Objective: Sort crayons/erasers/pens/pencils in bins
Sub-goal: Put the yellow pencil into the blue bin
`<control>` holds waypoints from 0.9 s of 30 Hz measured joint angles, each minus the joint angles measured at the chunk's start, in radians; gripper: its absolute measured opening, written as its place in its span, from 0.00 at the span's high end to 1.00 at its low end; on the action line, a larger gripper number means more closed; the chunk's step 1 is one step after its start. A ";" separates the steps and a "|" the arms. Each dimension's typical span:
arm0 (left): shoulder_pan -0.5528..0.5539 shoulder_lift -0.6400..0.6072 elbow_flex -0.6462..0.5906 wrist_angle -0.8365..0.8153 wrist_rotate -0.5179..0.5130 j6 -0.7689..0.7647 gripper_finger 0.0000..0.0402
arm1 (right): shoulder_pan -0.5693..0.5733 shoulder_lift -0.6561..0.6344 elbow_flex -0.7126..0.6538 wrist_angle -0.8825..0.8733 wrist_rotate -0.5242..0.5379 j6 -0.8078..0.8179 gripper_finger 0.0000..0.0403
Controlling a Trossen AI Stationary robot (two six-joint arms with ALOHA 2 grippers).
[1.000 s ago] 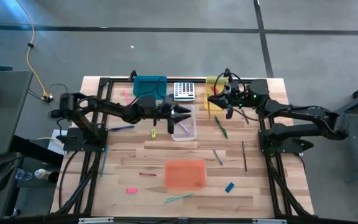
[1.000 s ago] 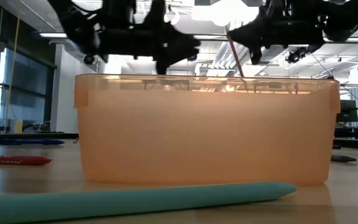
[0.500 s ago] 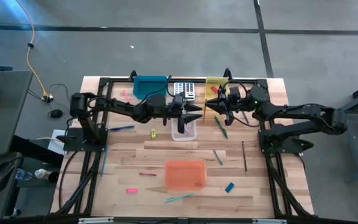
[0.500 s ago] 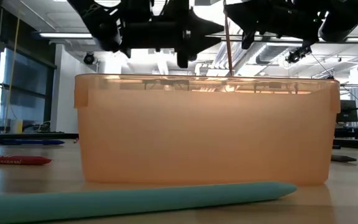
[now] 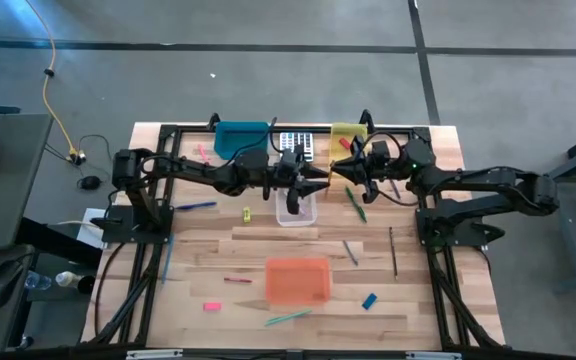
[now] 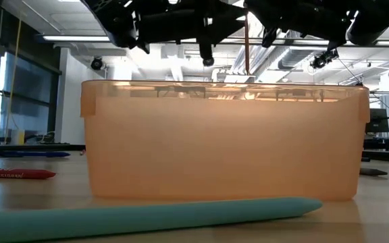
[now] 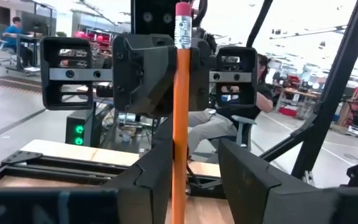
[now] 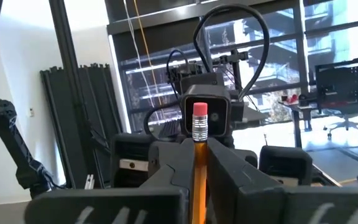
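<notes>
pencil (image 7: 180, 112) stands upright, clamped in the right claw (image 5: 351, 166); the left claw (image 5: 320, 178), facing it, brackets the shaft, fingers apart.

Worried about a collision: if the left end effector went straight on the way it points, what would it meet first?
The pencil, standing upright between the left end effector's open fingers. Close behind it, probably, comes the right end effector, which grips that pencil and faces the left one head-on.
</notes>
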 joint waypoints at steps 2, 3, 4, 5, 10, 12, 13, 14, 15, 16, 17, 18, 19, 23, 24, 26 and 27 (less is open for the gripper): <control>0.000 0.000 0.002 0.000 0.000 0.001 0.72 | 0.000 0.000 0.000 0.003 0.000 0.000 0.96; 0.000 0.000 0.003 0.000 0.002 0.007 0.72 | 0.000 0.000 0.000 0.002 0.000 0.000 0.96; 0.000 0.000 0.003 0.000 0.003 0.013 0.73 | 0.000 0.000 0.000 0.002 0.000 0.001 0.96; 0.000 0.000 0.003 0.000 0.005 0.018 0.74 | 0.001 0.000 0.000 0.003 0.000 0.003 0.96; 0.003 0.000 0.003 0.004 0.005 0.018 0.78 | 0.021 0.000 0.000 0.004 0.021 -0.005 0.96; 0.003 0.000 0.003 0.004 0.005 0.018 0.80 | 0.030 0.000 0.000 0.004 0.040 -0.017 0.96; 0.003 0.000 0.005 0.004 0.006 0.016 0.80 | 0.034 0.000 0.000 0.004 0.047 -0.022 0.96; 0.003 0.000 0.009 0.003 0.006 0.011 0.80 | 0.038 0.000 0.000 0.004 0.054 -0.027 0.96; 0.003 0.000 0.015 0.003 0.006 0.003 0.80 | 0.041 0.000 0.000 0.004 0.058 -0.033 0.96; 0.003 0.000 0.021 0.003 0.009 0.002 0.80 | 0.044 0.000 0.000 0.004 0.062 -0.034 0.96; 0.003 0.000 0.027 0.000 0.017 0.004 0.80 | 0.045 0.000 0.000 0.004 0.062 -0.034 0.96; 0.003 0.000 0.032 -0.005 0.026 0.008 0.80 | 0.045 0.000 0.000 0.004 0.062 -0.034 0.96; 0.003 0.000 0.036 -0.008 0.032 0.014 0.81 | 0.045 0.000 0.000 0.004 0.062 -0.034 0.96; 0.004 0.000 0.050 -0.024 0.054 0.021 0.83 | 0.046 0.000 0.000 0.007 0.061 -0.034 0.96; 0.004 0.000 0.050 -0.028 0.054 0.028 0.84 | 0.046 0.000 0.000 0.007 0.061 -0.034 0.96; 0.004 0.000 0.051 -0.038 0.054 0.042 0.88 | 0.046 0.000 0.000 0.007 0.060 -0.034 0.96; 0.004 0.000 0.051 -0.039 0.054 0.043 0.90 | 0.046 0.000 0.000 0.008 0.059 -0.034 0.96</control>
